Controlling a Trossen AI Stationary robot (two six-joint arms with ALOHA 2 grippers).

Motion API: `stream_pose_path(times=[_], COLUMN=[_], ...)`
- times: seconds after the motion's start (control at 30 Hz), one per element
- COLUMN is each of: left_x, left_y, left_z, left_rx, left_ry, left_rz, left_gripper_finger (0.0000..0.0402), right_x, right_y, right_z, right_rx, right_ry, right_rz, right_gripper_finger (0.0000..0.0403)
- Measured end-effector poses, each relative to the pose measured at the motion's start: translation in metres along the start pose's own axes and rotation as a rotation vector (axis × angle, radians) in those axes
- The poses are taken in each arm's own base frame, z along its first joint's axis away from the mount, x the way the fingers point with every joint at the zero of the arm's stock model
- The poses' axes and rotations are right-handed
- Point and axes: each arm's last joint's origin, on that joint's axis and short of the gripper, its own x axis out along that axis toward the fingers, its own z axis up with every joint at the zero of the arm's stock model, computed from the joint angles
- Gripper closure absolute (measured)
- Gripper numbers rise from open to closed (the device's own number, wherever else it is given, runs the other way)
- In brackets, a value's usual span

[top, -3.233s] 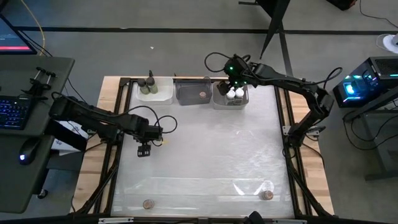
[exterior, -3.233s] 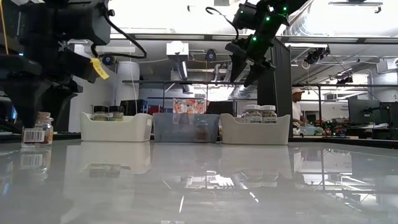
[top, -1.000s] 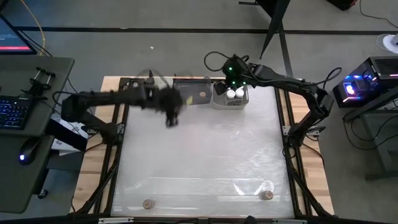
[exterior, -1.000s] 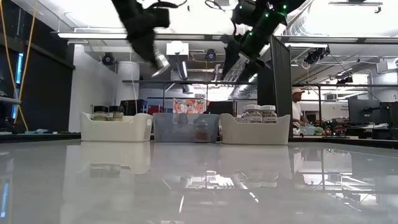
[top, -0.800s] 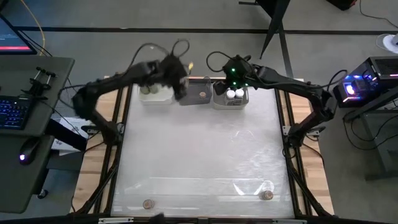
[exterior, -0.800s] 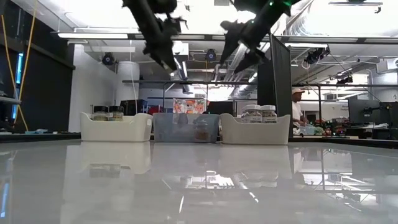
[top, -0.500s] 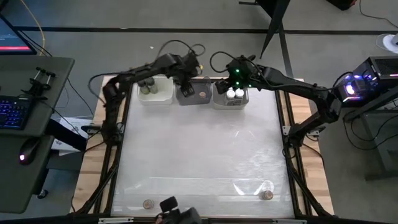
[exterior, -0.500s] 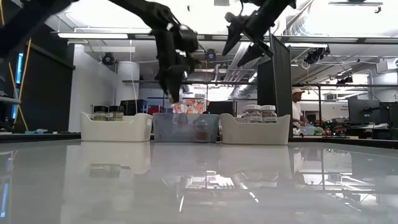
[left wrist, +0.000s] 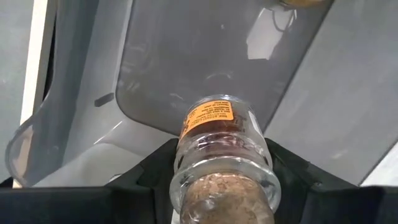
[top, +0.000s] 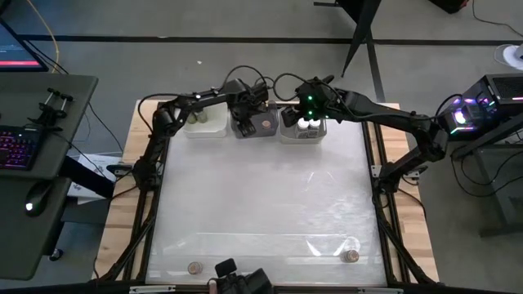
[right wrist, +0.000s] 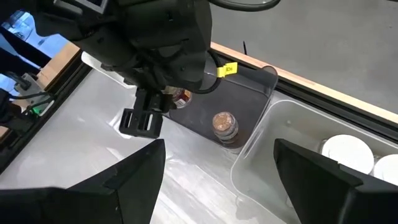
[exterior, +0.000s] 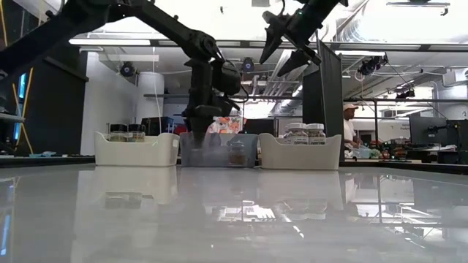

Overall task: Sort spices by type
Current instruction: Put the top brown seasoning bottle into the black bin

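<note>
**Bins, desk gear and a bystander around the bench**

Three bins stand in a row along the far edge of the bench (top: pixel 261 204): a white bin (top: pixel 204 122), a grey bin (top: pixel 255 124) and another white bin (top: pixel 301 131). Left of the bench, a desk carries a keyboard (top: pixel 18 149) and a mouse (top: pixel 33 207). A person (exterior: pixel 349 124) shows in the room behind.

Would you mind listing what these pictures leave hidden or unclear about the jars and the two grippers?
- Left gripper, high view: the cork-capped jar its fingers hold is hidden under the wrist.
- That jar's label, left wrist view: too small to read.
- Grey bin, low view: the tinted wall blurs the jar inside.
- Right gripper, low view: only a dark silhouette against the bright ceiling.
- Two jars near the table's front edge, high view: too small to tell the cap kind.
</note>
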Motion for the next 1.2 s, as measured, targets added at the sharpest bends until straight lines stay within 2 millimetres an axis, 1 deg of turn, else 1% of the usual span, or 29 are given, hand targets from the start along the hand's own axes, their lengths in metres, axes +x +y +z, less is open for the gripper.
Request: stream_pose_path(times=[0.17,0.6,0.83,0.93,1.1,1.2], left_x=[0.000,0.001,0.000,-0.007,-0.036,-0.046], left_y=[0.000,-0.001,-0.001,0.001,0.008,0.010], left_z=[0.000,0.002,0.002,0.003,0.010,0.014], left_rx=[-0.008,-0.002,-0.001,-0.003,-0.027,-0.059], left_ry=[-0.004,-0.021,-0.023,-0.033,-0.118,-0.163], left_rz=[0.001,-0.021,-0.030,-0.030,-0.041,-0.028], left_gripper_finger=[0.0224,0.0167,0.0147,0.0145,0.0144,0.0148], right_x=[0.000,0.000,0.000,0.000,0.000,0.000], right_y=[0.000,0.000,0.000,0.000,0.000,0.000], right_z=[0.000,0.000,0.000,0.000,0.000,0.000], right_rx=[0.000,-0.003,-0.003,-0.003,-0.003,-0.003], right_ry=[-0.001,-0.001,-0.001,-0.001,-0.001,0.000], right_rz=[-0.002,-0.001,-0.001,-0.001,-0.001,0.001], right_gripper_finger=[0.0107,0.0107,0.0107,0.0107,0.0107,0.0107])
